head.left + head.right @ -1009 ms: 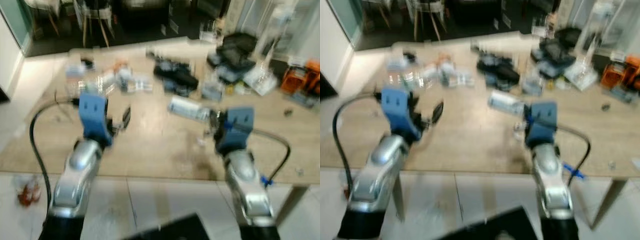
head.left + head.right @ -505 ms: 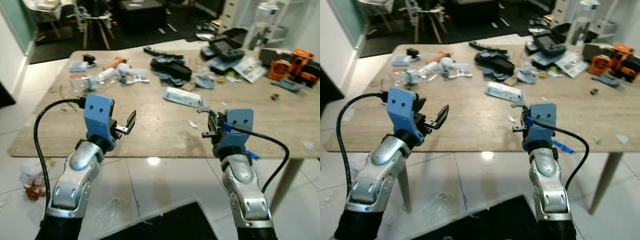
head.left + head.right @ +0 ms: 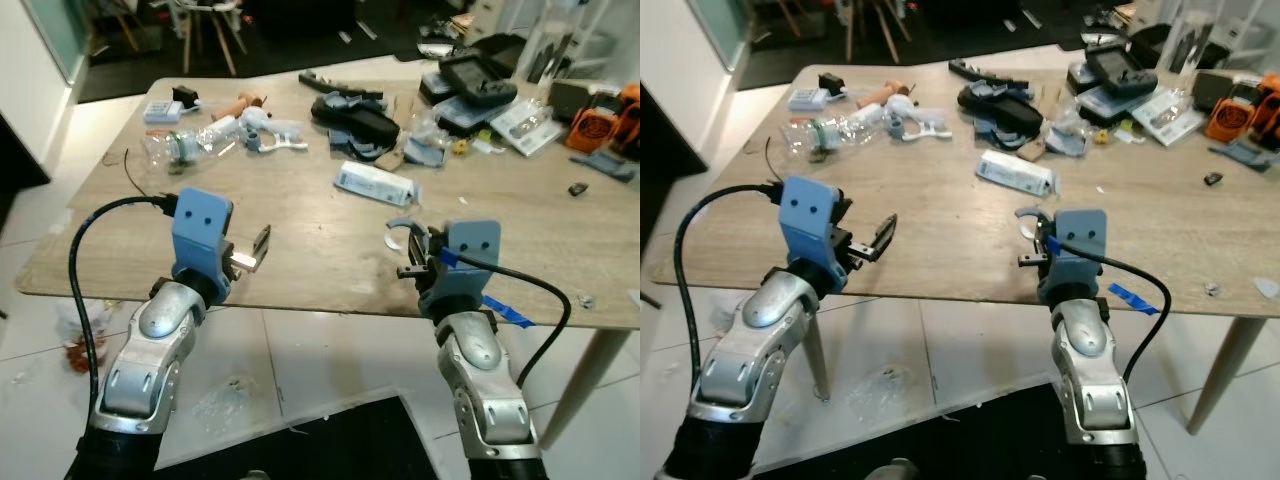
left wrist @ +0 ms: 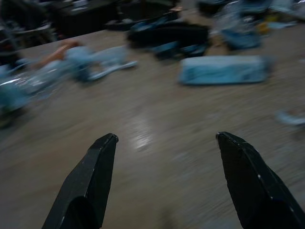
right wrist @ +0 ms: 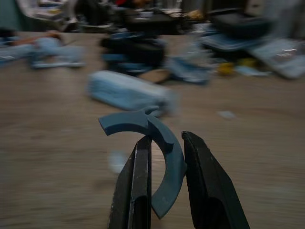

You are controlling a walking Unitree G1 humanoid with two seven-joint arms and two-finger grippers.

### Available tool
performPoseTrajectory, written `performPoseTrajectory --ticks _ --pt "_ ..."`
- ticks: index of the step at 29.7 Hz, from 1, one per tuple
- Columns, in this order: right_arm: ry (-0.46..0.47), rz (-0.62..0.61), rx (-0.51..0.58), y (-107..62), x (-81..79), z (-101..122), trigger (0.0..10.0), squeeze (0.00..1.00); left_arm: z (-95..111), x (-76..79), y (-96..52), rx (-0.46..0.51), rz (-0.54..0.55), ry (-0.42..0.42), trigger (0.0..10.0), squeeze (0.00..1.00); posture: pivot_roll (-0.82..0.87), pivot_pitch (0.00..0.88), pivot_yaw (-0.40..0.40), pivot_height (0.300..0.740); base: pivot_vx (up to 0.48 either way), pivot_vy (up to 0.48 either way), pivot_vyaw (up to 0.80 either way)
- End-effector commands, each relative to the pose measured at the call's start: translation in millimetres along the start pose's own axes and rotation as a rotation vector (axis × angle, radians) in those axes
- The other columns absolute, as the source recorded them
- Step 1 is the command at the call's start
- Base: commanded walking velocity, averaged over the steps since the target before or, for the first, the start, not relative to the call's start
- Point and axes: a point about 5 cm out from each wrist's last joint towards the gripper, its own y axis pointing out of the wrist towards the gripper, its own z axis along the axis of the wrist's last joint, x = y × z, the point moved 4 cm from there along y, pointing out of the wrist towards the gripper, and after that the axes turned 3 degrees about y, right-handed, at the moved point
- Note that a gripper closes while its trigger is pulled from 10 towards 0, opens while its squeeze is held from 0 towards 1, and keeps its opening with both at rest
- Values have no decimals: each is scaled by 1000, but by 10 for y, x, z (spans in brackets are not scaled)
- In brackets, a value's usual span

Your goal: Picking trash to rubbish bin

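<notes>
A wooden table (image 3: 300,275) stands before me, strewn with litter. My right gripper (image 3: 413,248) hovers over its near edge, shut on a curved blue-grey plastic piece (image 5: 127,123) that arcs up from between the fingers (image 5: 141,167). That piece (image 3: 398,226) also shows in the left eye view. My left gripper (image 3: 251,253) is held over the near left part of the table, open, with nothing between its fingers (image 4: 97,171). A white-and-blue packet (image 3: 372,183) lies mid-table beyond both grippers. A crushed clear bottle (image 3: 182,146) lies at the far left.
Black bags (image 3: 352,118), papers and an orange tool (image 3: 605,125) crowd the far side of the table. A strip of blue tape (image 3: 508,311) lies by the near edge. A dark flat shape (image 3: 330,450) lies on the tiled floor below. Crumpled litter (image 3: 78,340) sits on the floor at left.
The whole picture has shifted and sharpened, so the camera has moved. Both arms have moved too. The right gripper still holds the curved piece.
</notes>
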Motion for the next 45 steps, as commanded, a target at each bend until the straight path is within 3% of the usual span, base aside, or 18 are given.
performPoseTrajectory --ticks 1,18,28,45 --pt "16 -7 -12 -16 -4 -23 10000 0 -58 -15 -7 -26 7 0 10000 0 -1 161 73 740 0 0 0" --pt "50 -16 -48 5 -1 -84 10000 0 -56 -27 20 -28 23 3 10000 0 -3 151 68 740 0 0 -706" --pt "41 -11 -55 26 -39 -107 10000 0 -90 -188 27 -49 124 13 10000 0 -6 134 63 740 0 0 -800" --pt "52 -9 -60 20 -65 -145 10000 0 -65 -253 52 -37 163 -8 10000 0 -6 119 61 740 0 0 -800"
